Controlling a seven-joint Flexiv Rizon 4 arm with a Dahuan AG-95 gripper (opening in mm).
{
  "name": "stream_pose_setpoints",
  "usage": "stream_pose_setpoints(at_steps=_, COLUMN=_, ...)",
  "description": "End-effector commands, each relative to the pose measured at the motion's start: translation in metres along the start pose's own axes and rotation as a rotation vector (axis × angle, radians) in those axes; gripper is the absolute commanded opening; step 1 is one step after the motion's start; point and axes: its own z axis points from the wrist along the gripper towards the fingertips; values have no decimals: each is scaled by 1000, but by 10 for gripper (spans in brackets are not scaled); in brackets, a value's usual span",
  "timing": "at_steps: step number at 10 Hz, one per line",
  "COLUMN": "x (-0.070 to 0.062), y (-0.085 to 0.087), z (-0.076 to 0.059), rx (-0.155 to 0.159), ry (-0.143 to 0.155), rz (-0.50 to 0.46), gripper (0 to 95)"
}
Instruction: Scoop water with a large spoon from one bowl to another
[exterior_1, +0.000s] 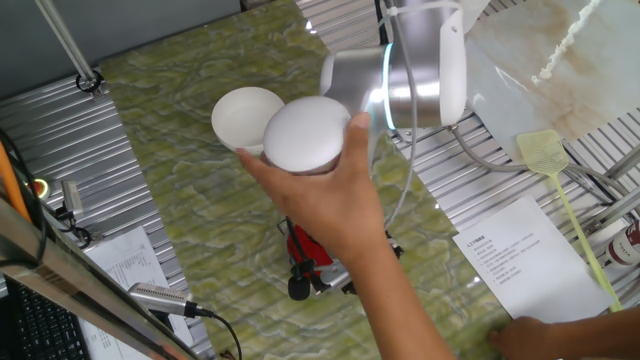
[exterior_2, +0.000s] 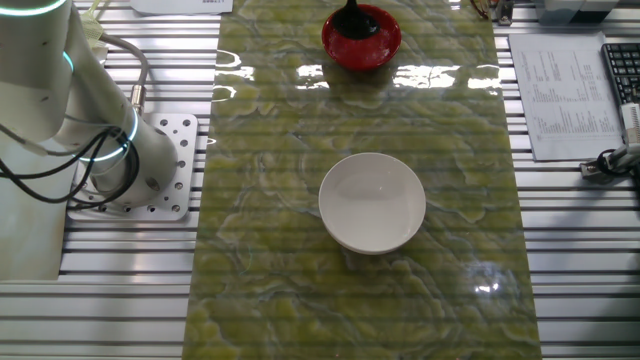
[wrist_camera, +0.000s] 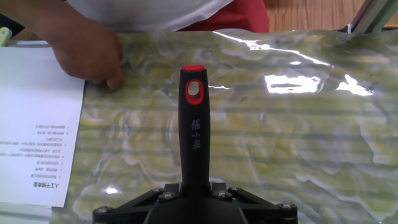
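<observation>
My gripper (wrist_camera: 195, 196) is shut on the large spoon's black handle (wrist_camera: 194, 134), whose red tip (wrist_camera: 194, 70) points away towards a person. In the other fixed view the black scoop (exterior_2: 352, 18) sits in the red bowl (exterior_2: 362, 45) at the mat's far end. The white bowl (exterior_2: 372, 203) stands mid-mat. In one fixed view the white bowl (exterior_1: 246, 116) has my white round joint cap beside it, held by a person's hand (exterior_1: 335, 195). That arm hides most of the red bowl (exterior_1: 299, 246) and my gripper.
The person's other hand (wrist_camera: 93, 53) rests on the green mat (wrist_camera: 298, 143) next to a printed sheet (wrist_camera: 31, 124). The robot arm (exterior_1: 420, 70) rises at the back, and its base (exterior_2: 150, 170) shows left of the mat. A fly swatter (exterior_1: 560, 190) lies at the right.
</observation>
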Motion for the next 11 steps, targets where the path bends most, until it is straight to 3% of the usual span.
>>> stream_pose_setpoints(at_steps=1, x=1, y=1, z=1, rx=-8, ry=2, rz=5, gripper=0)
stream_pose_setpoints(at_steps=11, x=-2, y=-1, z=5, rx=-33, ry=4, rz=17, gripper=0)
